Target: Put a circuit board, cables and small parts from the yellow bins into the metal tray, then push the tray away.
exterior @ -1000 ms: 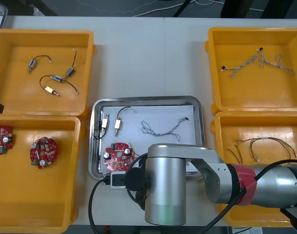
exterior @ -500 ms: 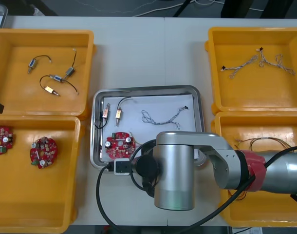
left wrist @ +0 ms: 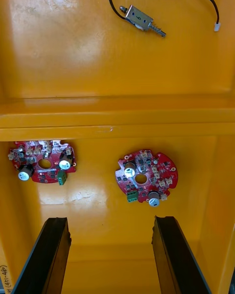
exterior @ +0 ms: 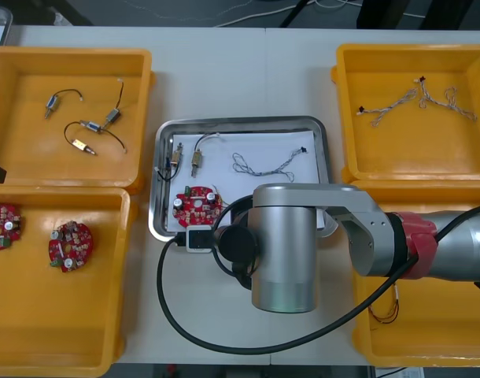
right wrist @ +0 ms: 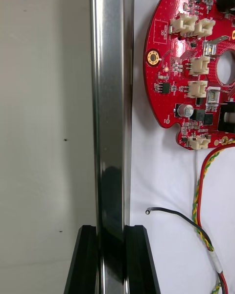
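Note:
The metal tray [exterior: 240, 124] lies between the yellow bins, white inside. It holds a round red circuit board [exterior: 194, 203], two small metal parts [exterior: 194, 160] and a twisted blue and white cable [exterior: 264, 165]. My right gripper [right wrist: 111, 232] is shut on the tray's near rim [right wrist: 111, 103], one black finger on each side of it. Just inside that rim lie the board [right wrist: 191, 63], a red and yellow cable [right wrist: 203, 210] and a thin black cable [right wrist: 176, 218]. My left gripper [left wrist: 111, 235] hangs open over the near left bin, above two boards [left wrist: 146, 175].
My right arm [exterior: 283, 252] covers the table in front of the tray. The far left bin [exterior: 138, 118] holds small metal parts, the near left bin [exterior: 122, 291] two boards, the far right bin [exterior: 346, 110] light cables. The near right bin [exterior: 358, 201] holds thin cables.
The tray has slid away from me across the table, and my right arm has moved forward with it. The left arm has stayed in place.

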Available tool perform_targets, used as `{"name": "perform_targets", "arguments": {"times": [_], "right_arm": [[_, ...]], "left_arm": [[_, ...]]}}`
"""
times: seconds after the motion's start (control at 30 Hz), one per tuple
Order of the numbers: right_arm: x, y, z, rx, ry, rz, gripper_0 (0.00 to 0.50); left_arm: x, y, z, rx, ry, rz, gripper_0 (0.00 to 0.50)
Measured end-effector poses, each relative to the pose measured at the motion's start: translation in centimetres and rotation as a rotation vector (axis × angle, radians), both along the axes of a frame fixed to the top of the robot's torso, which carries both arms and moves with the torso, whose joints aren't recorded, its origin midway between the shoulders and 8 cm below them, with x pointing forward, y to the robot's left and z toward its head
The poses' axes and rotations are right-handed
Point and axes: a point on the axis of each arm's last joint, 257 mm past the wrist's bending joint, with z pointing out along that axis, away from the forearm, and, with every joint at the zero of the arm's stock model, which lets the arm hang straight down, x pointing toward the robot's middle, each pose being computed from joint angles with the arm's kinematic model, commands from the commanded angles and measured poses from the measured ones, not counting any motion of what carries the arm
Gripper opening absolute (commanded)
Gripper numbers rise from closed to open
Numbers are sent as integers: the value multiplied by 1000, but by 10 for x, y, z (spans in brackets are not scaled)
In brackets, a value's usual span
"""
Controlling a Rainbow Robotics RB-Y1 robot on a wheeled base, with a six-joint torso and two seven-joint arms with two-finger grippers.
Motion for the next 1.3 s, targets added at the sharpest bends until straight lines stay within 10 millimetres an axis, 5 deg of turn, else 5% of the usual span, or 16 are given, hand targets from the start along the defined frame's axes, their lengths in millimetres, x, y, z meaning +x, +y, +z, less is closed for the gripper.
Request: {"name": "perform_targets", "arguments": {"times": [1.3], "right_arm": [[131, 6, 55, 102, -136, -83, 0]], "left_arm": [[0, 0, 0, 0, 0, 0, 500]]}}
